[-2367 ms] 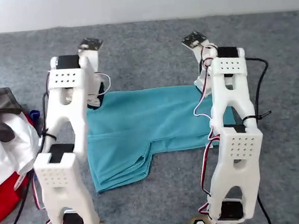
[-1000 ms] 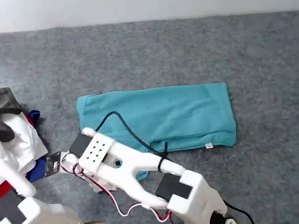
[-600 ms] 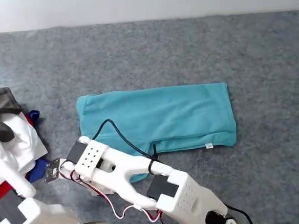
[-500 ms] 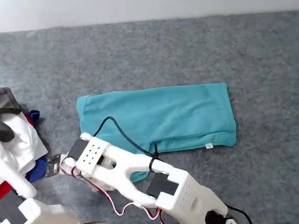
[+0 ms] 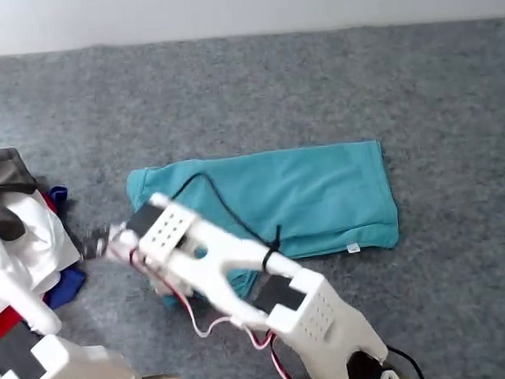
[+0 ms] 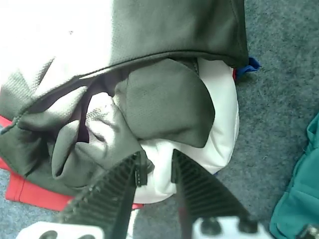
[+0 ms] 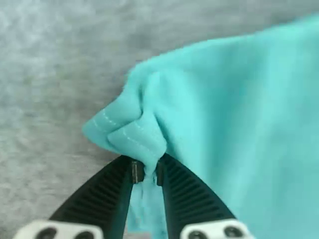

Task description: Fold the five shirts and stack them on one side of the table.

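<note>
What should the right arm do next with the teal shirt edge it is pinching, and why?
Probably lift a little and carry the pinched edge over the shirt's body. The right gripper is shut on a bunched hem of the teal shirt, and in the high view that flap sticks out below the otherwise neat rectangle, so folding it in seems next.

Grey table (image 5: 271,84): teal shirt (image 5: 322,193), clothes pile (image 5: 12,228)
</note>
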Controlling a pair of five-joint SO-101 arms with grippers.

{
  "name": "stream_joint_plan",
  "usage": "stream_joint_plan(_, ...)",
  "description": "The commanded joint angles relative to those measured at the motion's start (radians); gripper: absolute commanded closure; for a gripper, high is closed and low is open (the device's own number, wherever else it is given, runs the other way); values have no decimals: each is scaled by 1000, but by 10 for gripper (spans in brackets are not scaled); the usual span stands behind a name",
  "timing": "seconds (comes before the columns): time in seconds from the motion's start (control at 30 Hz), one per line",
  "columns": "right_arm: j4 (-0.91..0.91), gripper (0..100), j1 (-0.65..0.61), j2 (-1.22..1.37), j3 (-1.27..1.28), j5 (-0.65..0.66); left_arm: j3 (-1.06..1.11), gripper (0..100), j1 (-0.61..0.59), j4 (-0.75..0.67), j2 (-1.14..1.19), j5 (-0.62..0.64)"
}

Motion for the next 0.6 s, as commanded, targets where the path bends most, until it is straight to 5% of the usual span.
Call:
stream_joint_plan(0.0,16,988,81,-79,-130,40,-5,902,3,12,-46,-6)
stream_joint_plan(0.43,-105,983,223,-79,-230,180,-5,904,46,11,-46,-5)
stream_joint_plan(0.57,-157,876,254,-77,-230,175,-5,904,46,14,-46,-5)
